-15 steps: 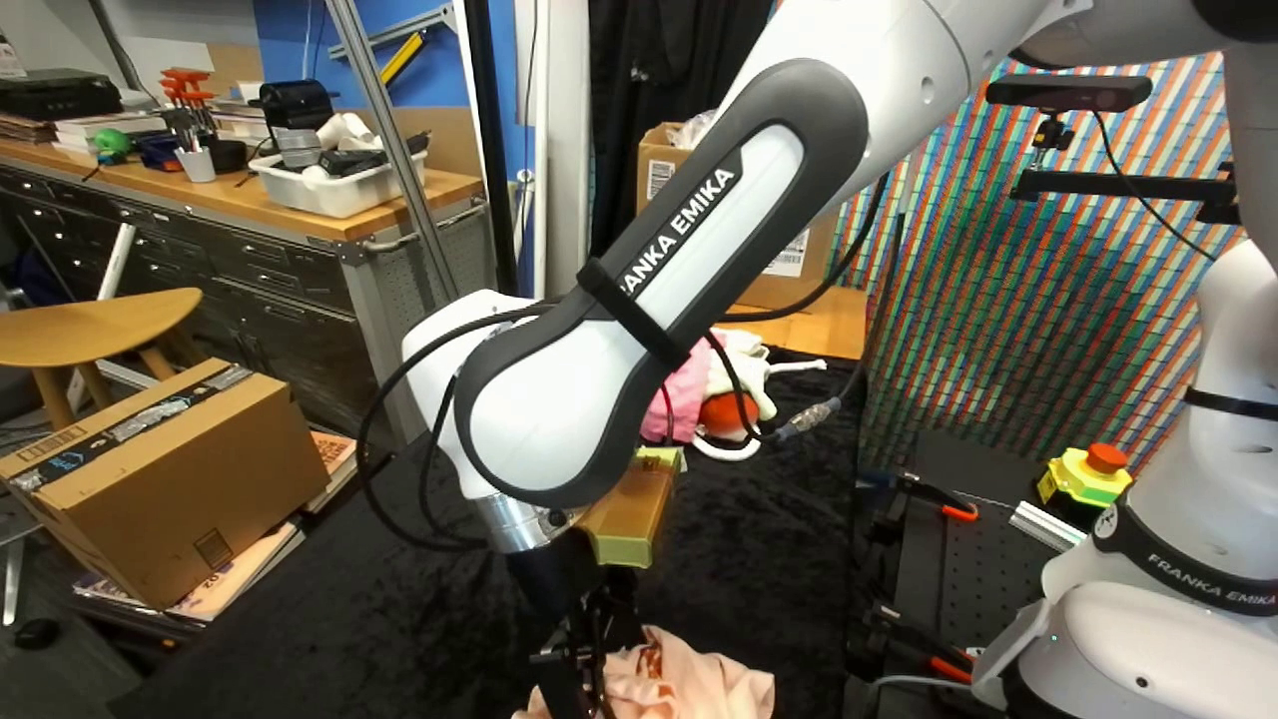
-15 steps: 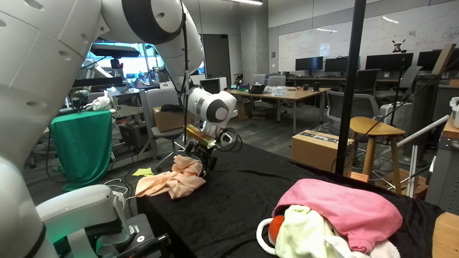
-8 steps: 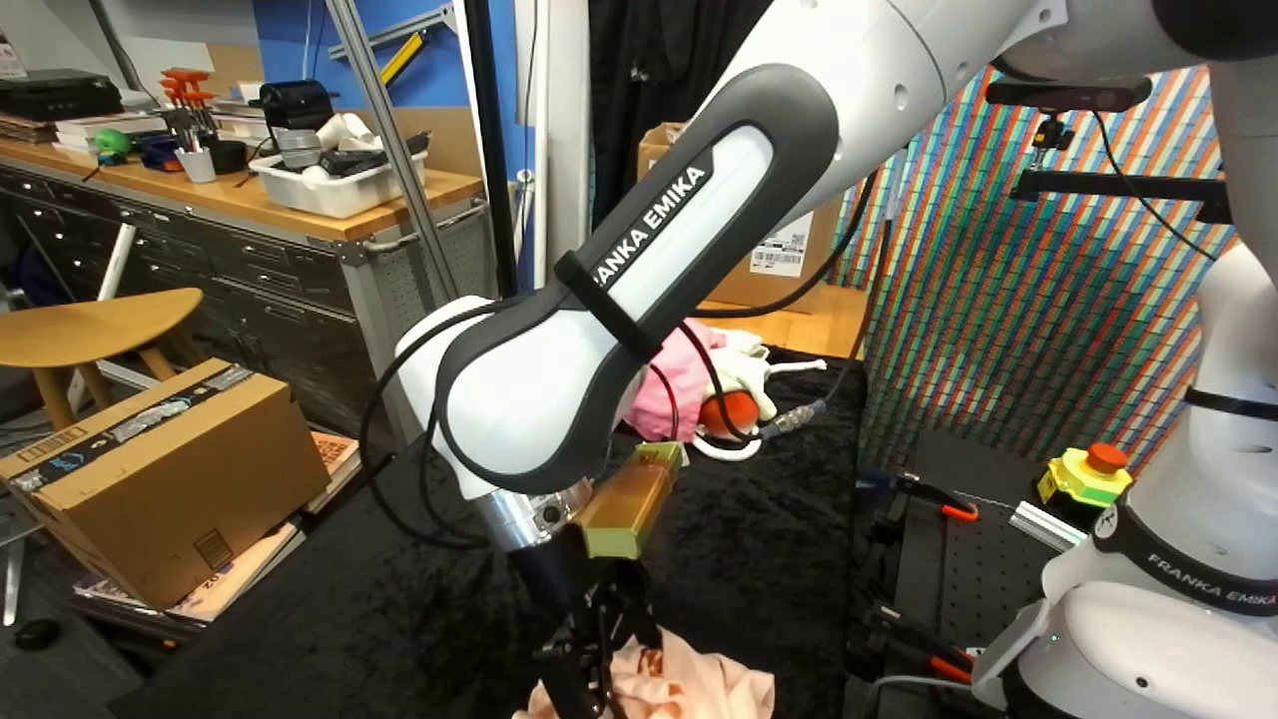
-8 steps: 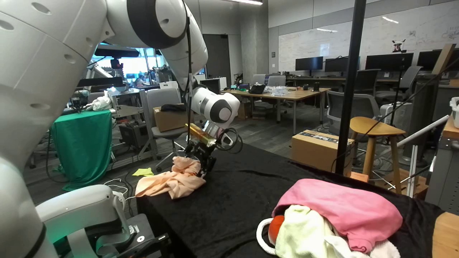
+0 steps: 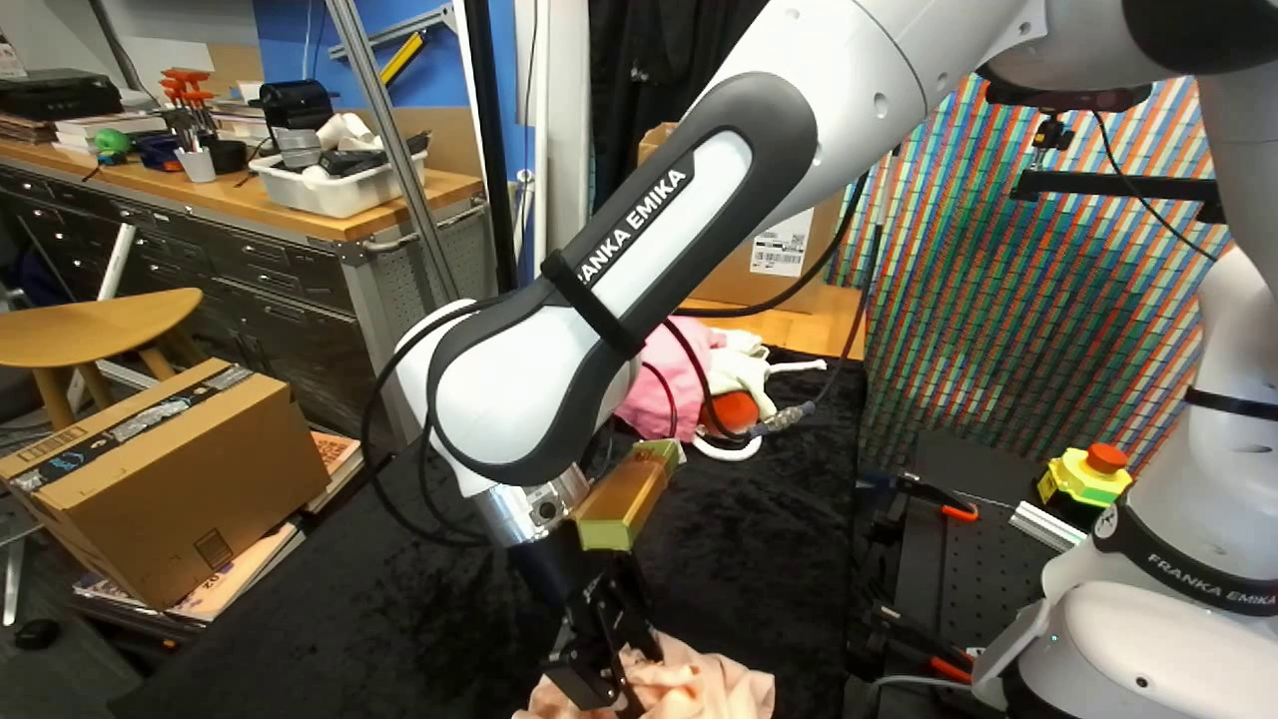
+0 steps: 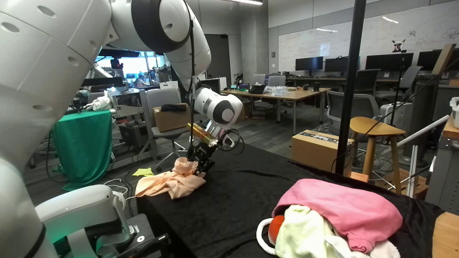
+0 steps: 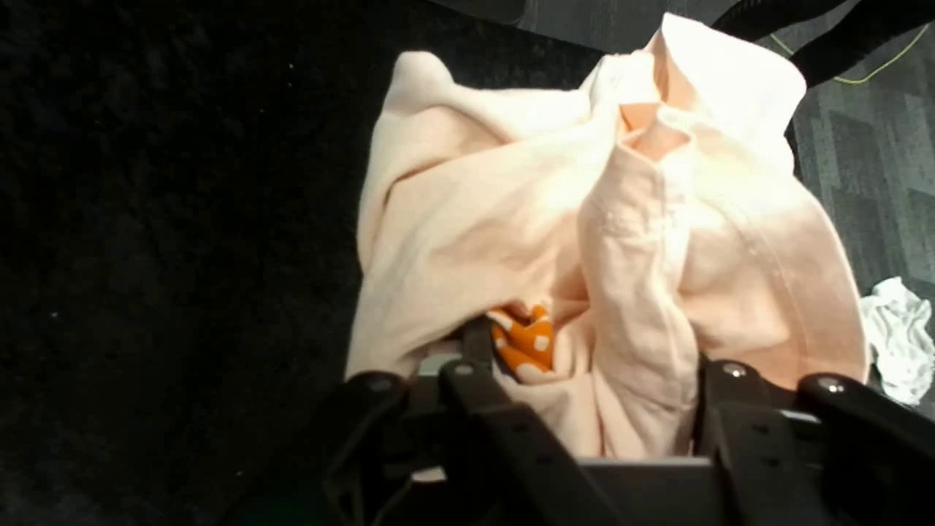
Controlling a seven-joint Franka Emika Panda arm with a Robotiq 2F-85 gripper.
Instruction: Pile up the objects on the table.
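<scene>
Beyond the black-draped tabletop [image 6: 233, 208] I see a wooden stool [image 6: 376, 127] and whiteboard [image 6: 308, 43]; the end effector [image 7: 590, 358] straddles bunched peach cloth [image 7: 497, 190], jaws apart.

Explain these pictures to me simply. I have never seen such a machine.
You are looking at a white Franka robot arm; the black gripper serves as its hand. Both exterior views are shot from outside the robot; the wrist view looks from the arm itself past the gripper. On the black tablecloth lies a rumpled peach cloth, an orange-and-white patterned patch showing among its folds. Apart from it, pink fabric, a pale green cloth, an orange-red object and a white loop lie heaped together. The jaws stand apart with peach cloth between them; nothing looks clamped.
</scene>
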